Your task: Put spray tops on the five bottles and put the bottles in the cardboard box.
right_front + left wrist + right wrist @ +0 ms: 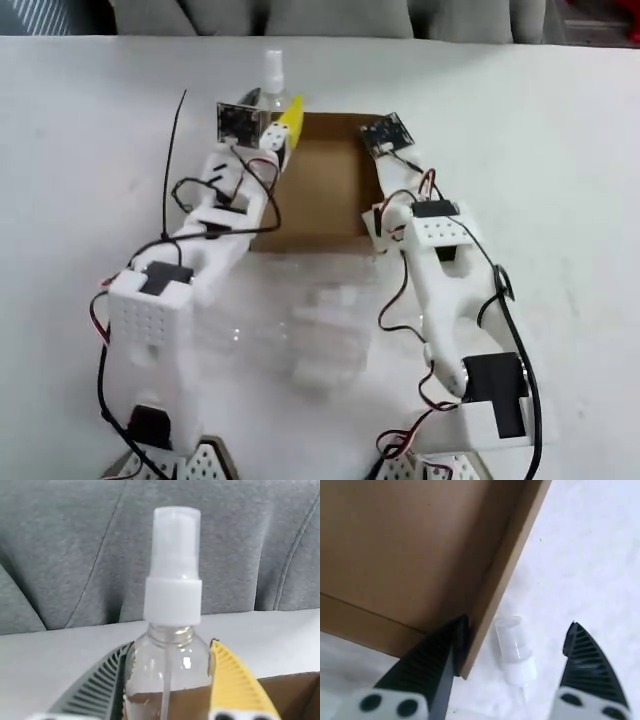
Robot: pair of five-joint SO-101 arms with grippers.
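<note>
Step in hand: judging by the layout, one capped bottle is about to go into the cardboard box [320, 180] while the next spray top is being picked up.
Left gripper [170, 645]: clenched on the bottle [167, 675], with a grey finger on one side of the clear body and a yellow finger on the other.
Bottle: upright, with the fitted spray top [173, 565] seated on its neck. It is held at the far left corner of the box, and I cannot tell whether it is fully over the opening.
Right gripper [517, 625]: spread wide and holding nothing. It straddles the loose spray top [514, 652].
Loose spray top: lying on its side on the worktop [590, 555], just beside the outer wall of the box near a corner.
Placing well: carry the bottle clear over the rim and lower it upright. Release it only once its base rests on the box floor, close to a corner so there is room for the others.
Picking well: one dark finger sits against the box wall, so closing may catch cardboard. Shift away from the wall first, then close across the top's collar rather than its thin tube.
Risk: a smooth bottle can tip when let go. A pinched top can roll or flick away.
Other bottles: there are faint clear shapes on the worktop between the arms, too indistinct to count.
</note>
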